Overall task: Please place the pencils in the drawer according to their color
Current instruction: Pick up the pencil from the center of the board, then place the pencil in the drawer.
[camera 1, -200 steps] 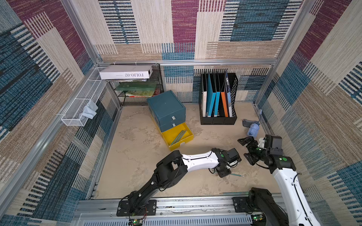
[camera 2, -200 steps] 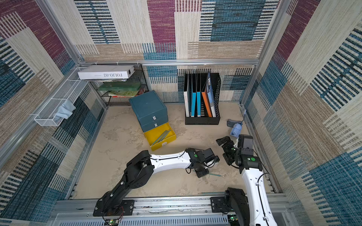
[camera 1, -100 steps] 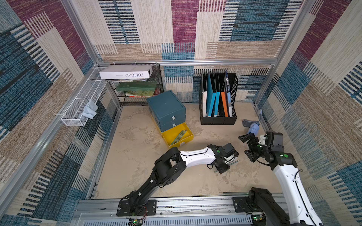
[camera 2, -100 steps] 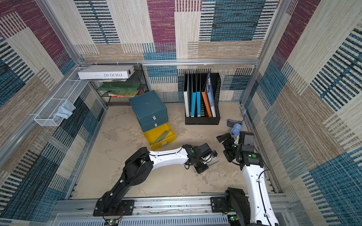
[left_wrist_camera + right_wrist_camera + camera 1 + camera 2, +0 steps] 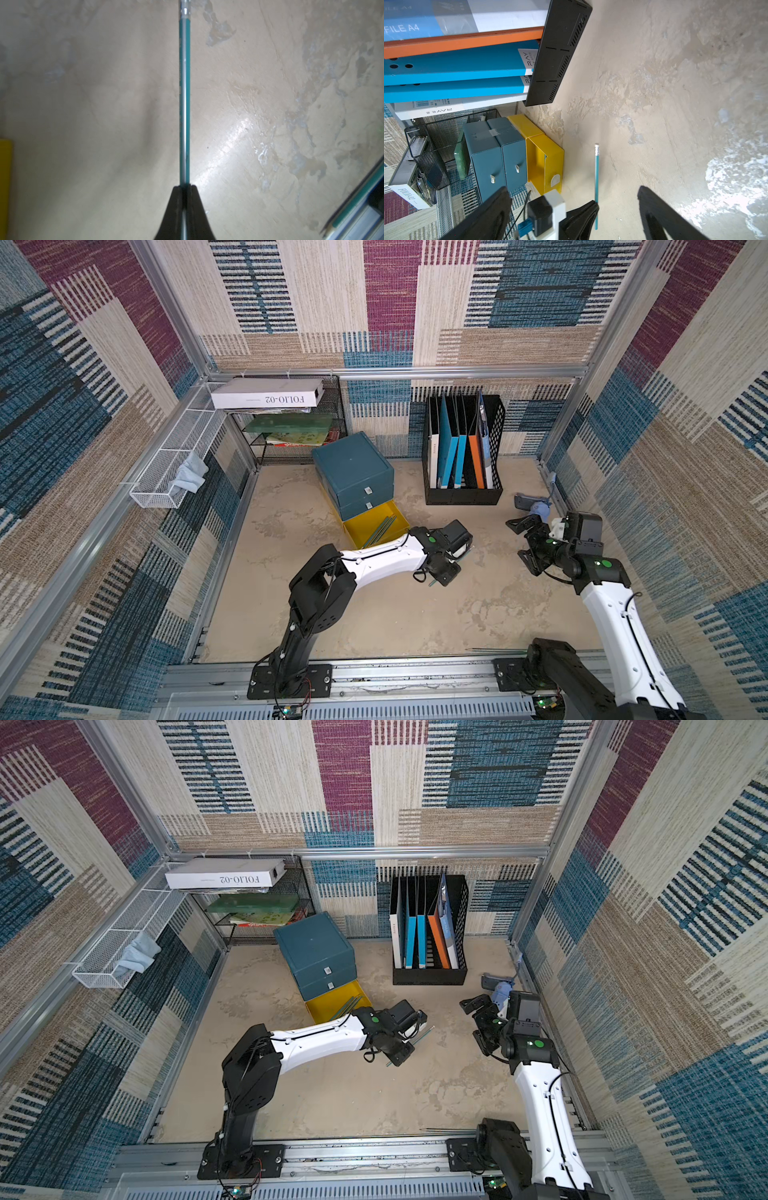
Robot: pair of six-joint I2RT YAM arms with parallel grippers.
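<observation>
Three patchwork walls [image 5: 390,302] enclose a mottled beige tabletop [image 5: 395,614] and yellow drawer [image 5: 359,529].

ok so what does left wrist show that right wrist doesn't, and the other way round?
Left wrist only: what look like more pencils lying along a metal rail at the frame's edge.
Right wrist only: the file rack, the teal cabinet with its two teal drawers shut, and the right gripper open.
Both: the teal pencil clamped in the shut left gripper, bare floor, and the yellow drawer, just a sliver in left wrist.
</observation>
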